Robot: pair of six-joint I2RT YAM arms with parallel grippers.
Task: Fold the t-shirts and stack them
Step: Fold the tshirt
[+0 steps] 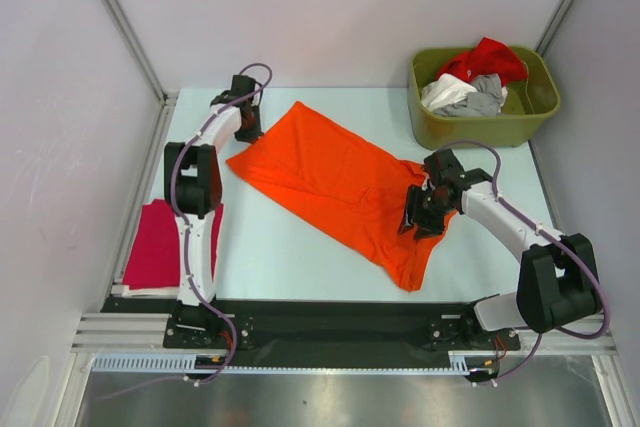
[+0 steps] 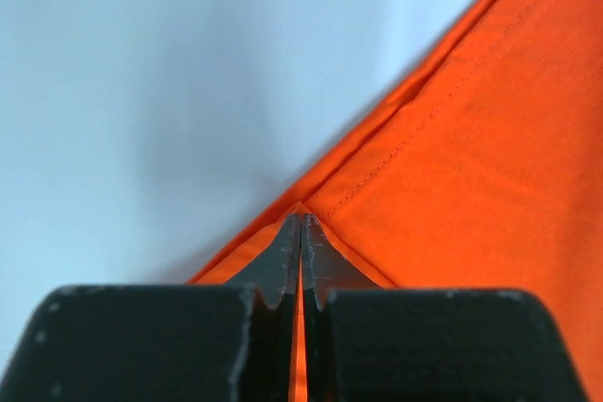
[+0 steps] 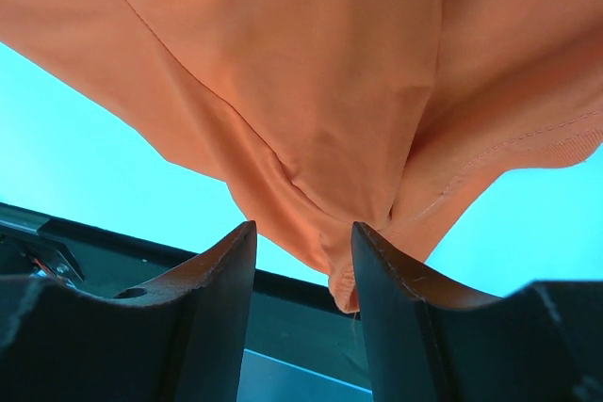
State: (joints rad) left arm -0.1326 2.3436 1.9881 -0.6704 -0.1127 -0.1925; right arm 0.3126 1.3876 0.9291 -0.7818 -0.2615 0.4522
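A large bright orange t-shirt (image 1: 340, 182) lies spread diagonally across the table. My left gripper (image 1: 248, 127) sits at the shirt's far left corner. In the left wrist view this gripper (image 2: 301, 218) is shut on the hemmed edge of the orange cloth (image 2: 471, 185), and a thin strip of it shows between the fingers. My right gripper (image 1: 420, 215) is over the shirt's right side. In the right wrist view it (image 3: 303, 228) is open, and a bunched fold of the orange cloth (image 3: 311, 72) reaches down between the fingertips. A folded magenta-red t-shirt (image 1: 160, 242) lies at the near left.
An olive-green bin (image 1: 432, 127) stands at the far right. It holds a red tee (image 1: 487, 59), a white one (image 1: 445, 94) and a grey one (image 1: 485, 97). The black rail (image 1: 330, 317) runs along the near edge. Walls close in on both sides.
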